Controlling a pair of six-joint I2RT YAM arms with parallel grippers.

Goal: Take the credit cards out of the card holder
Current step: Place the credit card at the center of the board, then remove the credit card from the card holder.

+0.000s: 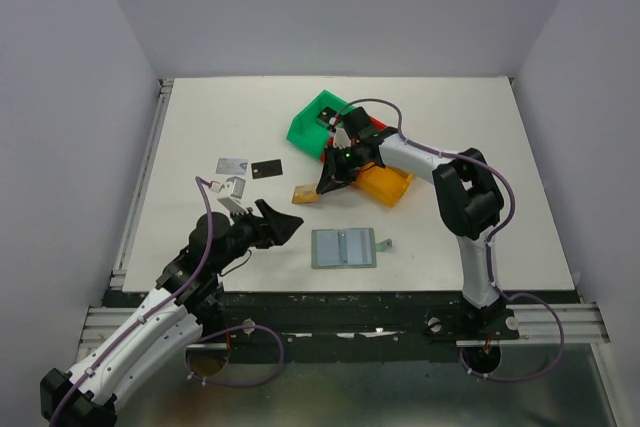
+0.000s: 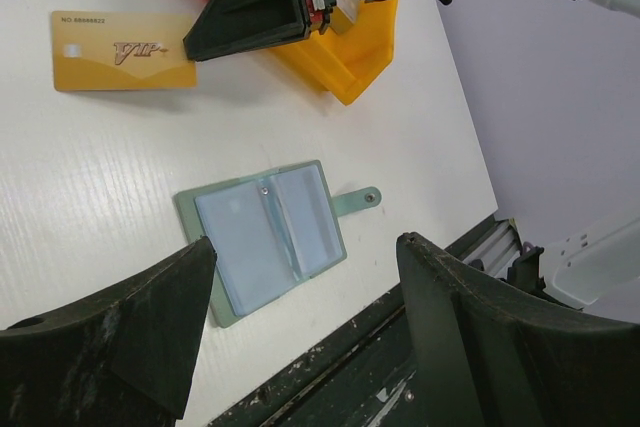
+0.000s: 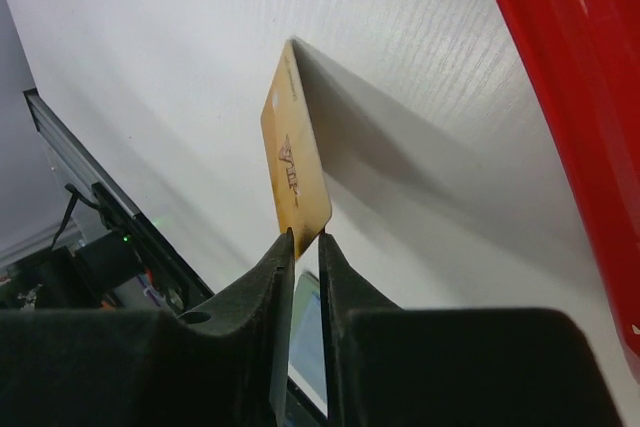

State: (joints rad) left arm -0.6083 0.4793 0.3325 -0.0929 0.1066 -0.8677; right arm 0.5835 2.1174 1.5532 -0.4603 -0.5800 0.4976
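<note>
The grey-blue card holder [image 1: 343, 247] lies open and flat near the table's front edge; it also shows in the left wrist view [image 2: 265, 237]. My right gripper [image 1: 322, 187] [image 3: 306, 235] is closed to a narrow slit on one end of the tan-gold card [image 1: 303, 194] [image 3: 295, 157]. The card [image 2: 120, 50] lies low on the table, its far end down. The silver-grey card [image 1: 233, 165] and the black card [image 1: 267, 168] lie flat, side by side, left of it. My left gripper [image 1: 285, 215] [image 2: 305, 240] is open and empty, just left of the holder.
A green bin [image 1: 322, 117], a red bin [image 3: 570, 97] and an orange bin [image 1: 385, 184] stand bunched right behind my right gripper. The table's front edge [image 1: 340, 292] with its dark rail runs just below the holder.
</note>
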